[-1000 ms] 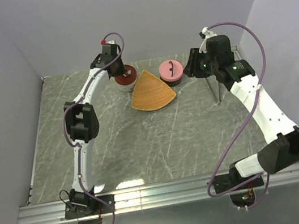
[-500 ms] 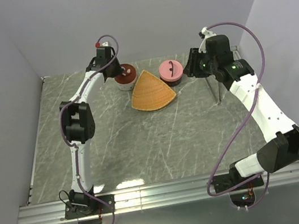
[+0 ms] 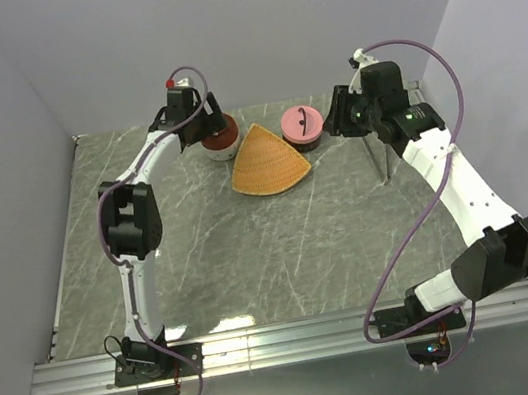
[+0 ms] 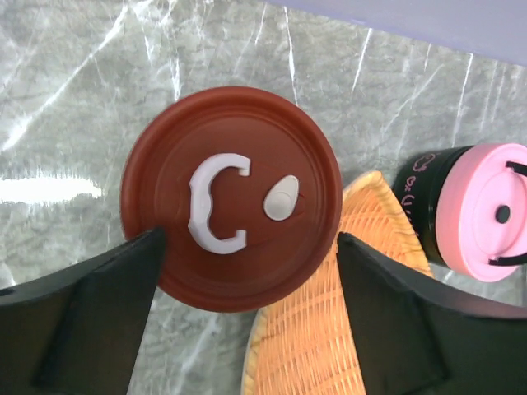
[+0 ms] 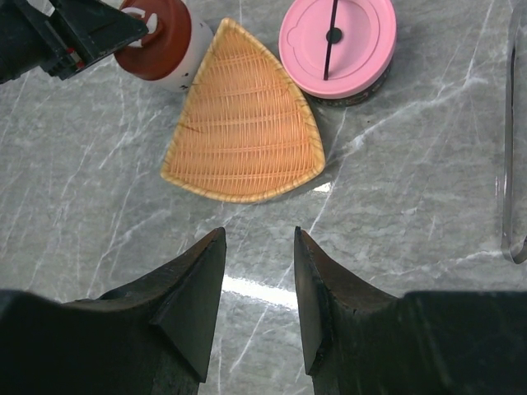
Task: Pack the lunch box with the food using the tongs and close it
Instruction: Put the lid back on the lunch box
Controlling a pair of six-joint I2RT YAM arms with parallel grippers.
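The left pincer (image 4: 249, 240) stands wide apart, one finger on each side of the brown-lidded box (image 4: 239, 148) and level with its rim, clamped on nothing. The woven tray (image 4: 329, 329) lies just beside its right finger, and its edge runs under the box's rim. Further right is the pink-lidded box (image 4: 486, 214), with the tray to the left. The right pincer (image 5: 258, 239) is partly apart with only table (image 5: 395, 206) showing in the gap. There is open marble below and around it, and the tray's broad edge is just ahead. The tongs (image 5: 512, 164) lie flat on the table well to its right, lengthways and untouched. The surface is grey veined marble with a bright glare patch near the right pincer's tips. The overhead view shows the room: a back wall (image 3: 244, 18) close behind both boxes, side walls hemming the table, and a metal rail (image 3: 288, 340) along the near edge. Only the left wrist view shows the white C-shaped handle on the brown lid. The right wrist view shows the tray's whole fan outline.
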